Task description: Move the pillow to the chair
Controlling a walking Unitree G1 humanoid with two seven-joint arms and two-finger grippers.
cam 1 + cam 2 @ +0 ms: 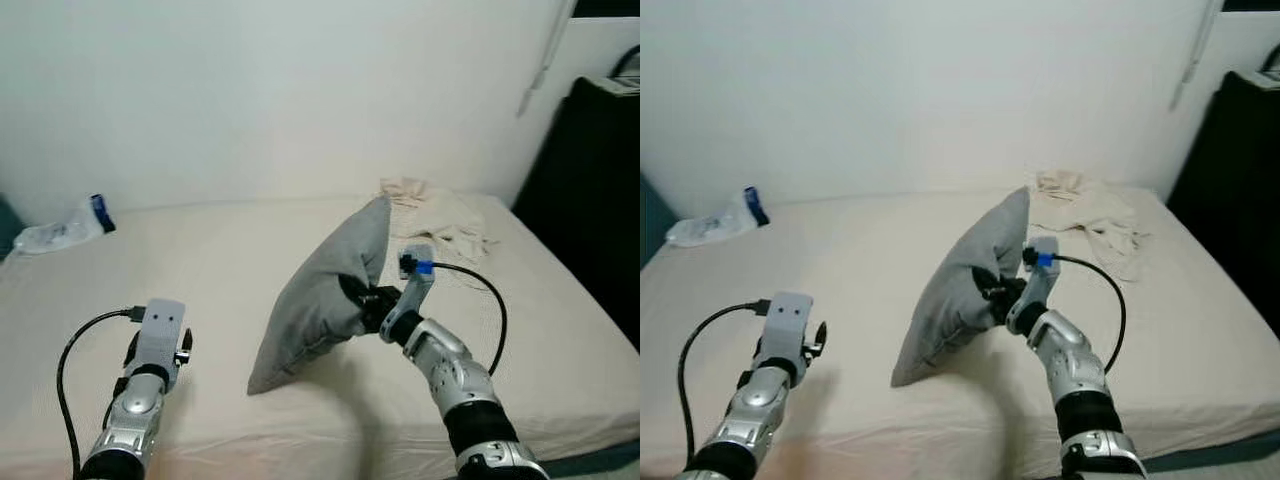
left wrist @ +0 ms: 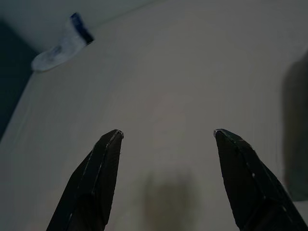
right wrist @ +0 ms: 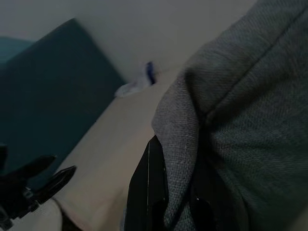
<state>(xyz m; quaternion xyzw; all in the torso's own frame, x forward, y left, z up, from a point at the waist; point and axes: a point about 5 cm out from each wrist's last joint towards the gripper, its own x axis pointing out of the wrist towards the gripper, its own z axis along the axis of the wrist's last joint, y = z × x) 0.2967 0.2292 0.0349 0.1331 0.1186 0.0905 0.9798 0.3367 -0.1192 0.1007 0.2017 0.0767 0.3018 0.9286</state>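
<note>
A grey pillow (image 1: 325, 290) hangs tilted in the air above the cream bed (image 1: 220, 260), lifted at its right edge. My right gripper (image 1: 358, 295) is shut on that edge, its black fingers (image 3: 151, 192) pinching a fold of the grey fabric (image 3: 240, 120). My left gripper (image 2: 166, 137) hovers well above bare sheet to the pillow's left, open with nothing between its fingers (image 2: 103, 163); its wrist (image 1: 160, 335) is near the bed's front edge.
A crumpled plastic bag with a blue label (image 1: 65, 230) lies at the bed's far left by the wall. A rumpled cream cloth (image 1: 440, 215) lies at the far right corner. Something dark (image 1: 590, 200) stands right of the bed. A dark teal panel (image 3: 48, 91) stands beyond the bed's left side.
</note>
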